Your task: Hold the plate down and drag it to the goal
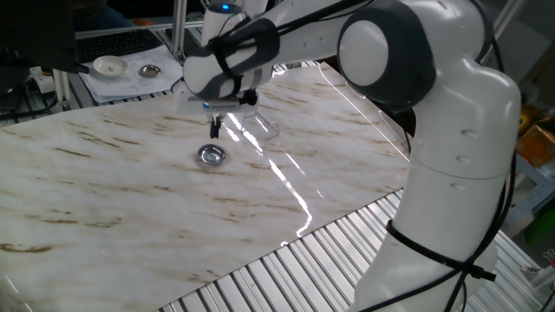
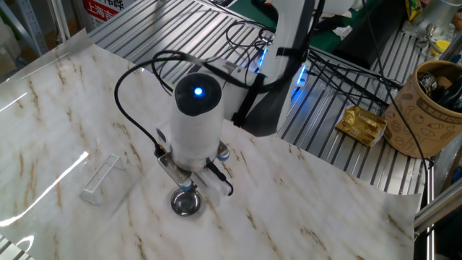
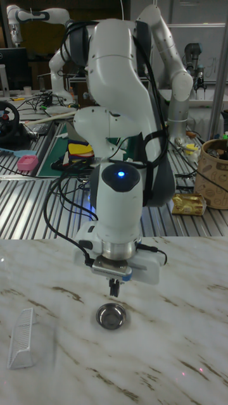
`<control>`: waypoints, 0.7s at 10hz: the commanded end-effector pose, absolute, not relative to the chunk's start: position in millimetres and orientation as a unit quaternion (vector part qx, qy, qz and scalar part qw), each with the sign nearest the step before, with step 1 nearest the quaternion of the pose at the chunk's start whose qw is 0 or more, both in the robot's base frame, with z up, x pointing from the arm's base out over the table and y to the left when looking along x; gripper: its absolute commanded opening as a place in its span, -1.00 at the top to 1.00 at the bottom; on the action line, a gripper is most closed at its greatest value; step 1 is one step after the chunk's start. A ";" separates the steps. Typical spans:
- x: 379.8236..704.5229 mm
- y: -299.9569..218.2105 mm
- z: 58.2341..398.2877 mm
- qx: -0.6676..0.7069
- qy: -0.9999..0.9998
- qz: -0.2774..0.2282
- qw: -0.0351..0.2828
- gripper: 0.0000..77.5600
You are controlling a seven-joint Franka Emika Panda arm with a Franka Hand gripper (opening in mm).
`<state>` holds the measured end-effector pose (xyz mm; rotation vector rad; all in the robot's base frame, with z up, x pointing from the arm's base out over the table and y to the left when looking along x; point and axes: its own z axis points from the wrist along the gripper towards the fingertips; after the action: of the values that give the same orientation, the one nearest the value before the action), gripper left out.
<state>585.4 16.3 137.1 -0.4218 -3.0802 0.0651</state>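
One hand [image 3: 114, 290], seemingly closed, above plate [image 3: 111, 315]

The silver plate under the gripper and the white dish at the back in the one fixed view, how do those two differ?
The plate is shiny silver metal with a dark reflective centre; the white dish is matte and pale. The plate sits on the marble table just below the gripper; the white dish sits off the marble, on a white sheet behind it, far from the gripper. Both are small, round and lie flat.
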 end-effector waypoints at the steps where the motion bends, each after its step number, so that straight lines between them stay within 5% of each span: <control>1: 584.3 16.3 116.3 -0.131 -0.991 0.018 0.006 1.00; 7: 588.5 20.6 87.7 -0.125 -0.992 0.018 -0.004 1.00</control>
<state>585.6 20.6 90.9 -0.4105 -3.1154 0.0576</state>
